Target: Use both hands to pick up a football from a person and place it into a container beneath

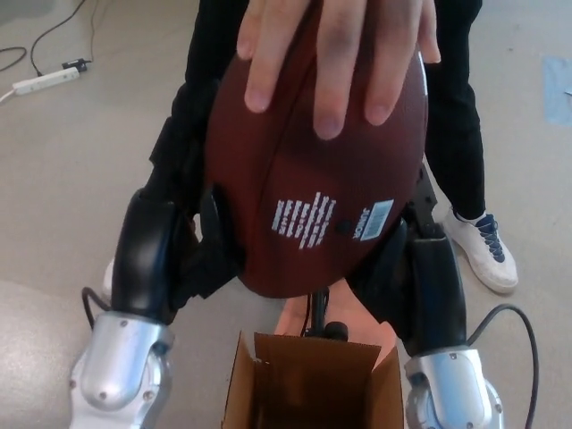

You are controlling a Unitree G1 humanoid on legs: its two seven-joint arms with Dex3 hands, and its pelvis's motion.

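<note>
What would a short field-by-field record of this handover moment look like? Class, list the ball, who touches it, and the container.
ball: brown football, white print facing the camera
person: hand spread over the ball's top
left hand: pressed against the ball's left side
right hand: pressed against the ball's right side
container: open cardboard box, directly below the ball
floor: white power strip

football (313, 179) print: white lines, too small to read
football sticker, near right hand (420, 268): barcode label, unreadable
</note>
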